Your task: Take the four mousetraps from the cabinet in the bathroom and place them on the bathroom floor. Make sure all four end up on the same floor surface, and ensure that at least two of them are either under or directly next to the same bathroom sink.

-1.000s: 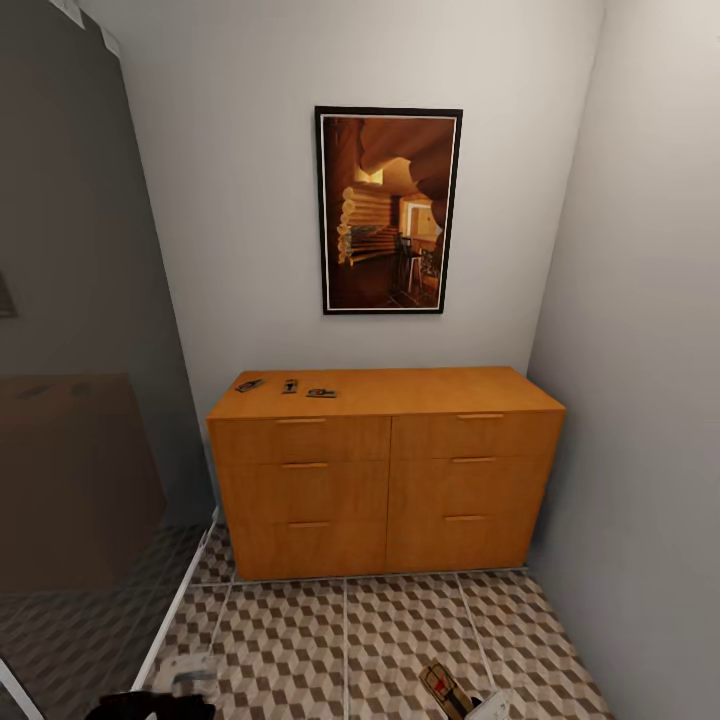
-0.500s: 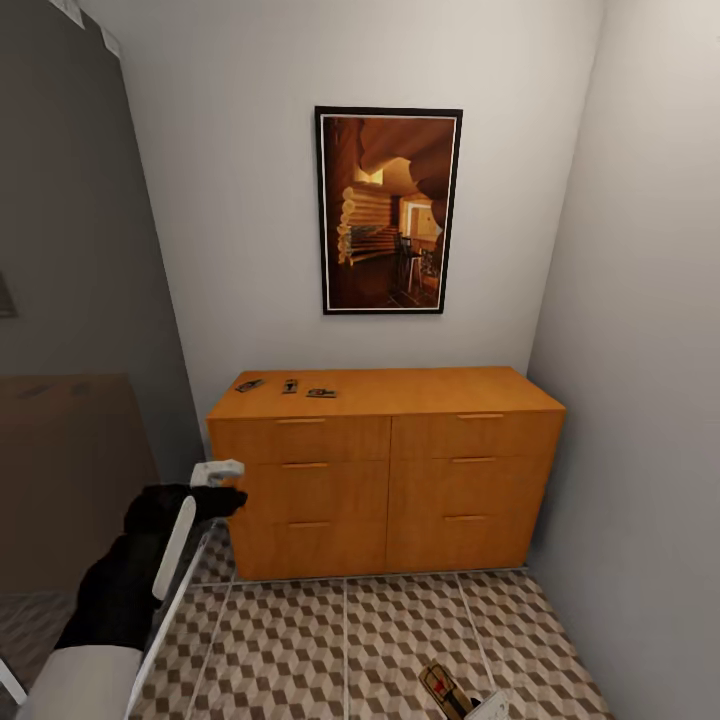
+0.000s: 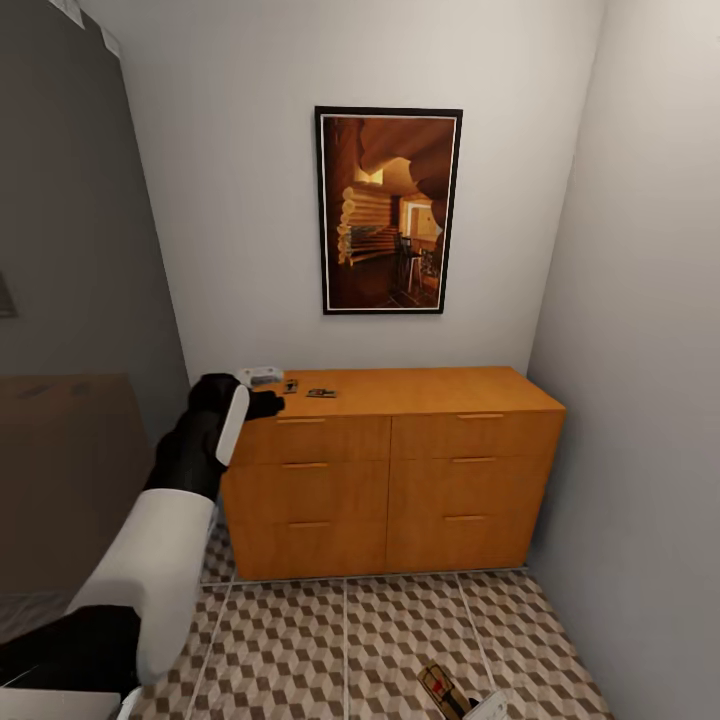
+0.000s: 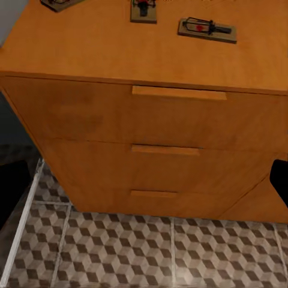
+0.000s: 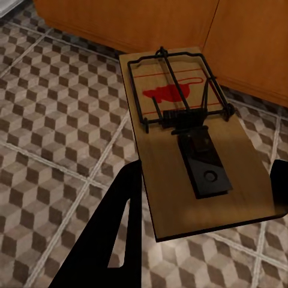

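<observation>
The orange-brown cabinet [image 3: 385, 470] stands against the back wall on the cube-patterned bathroom floor [image 3: 330, 650]. Three mousetraps [image 3: 290, 385] [image 3: 321, 393] lie at the left of its top. In the left wrist view there are three of these mousetraps [image 4: 60, 3] [image 4: 144, 9] [image 4: 207, 28]. My left gripper [image 3: 262, 378] hovers over the top's left end, open and holding nothing. Both of its fingers [image 4: 281, 180] are at the frame edges. My right gripper [image 5: 207, 174] is shut on a fourth mousetrap [image 5: 180, 138] [image 3: 445, 692] low over the floor tiles. The sink is out of view.
A framed picture [image 3: 388, 210] hangs above the cabinet. A grey wall [image 3: 640, 400] closes the right side, close to the cabinet's end. A dark reflective panel [image 3: 70, 350] runs along the left. All six drawers [image 4: 179, 93] are closed.
My left arm has risen from the bottom left corner to the left end of the cabinet top. The right gripper and its mousetrap have stayed put.
</observation>
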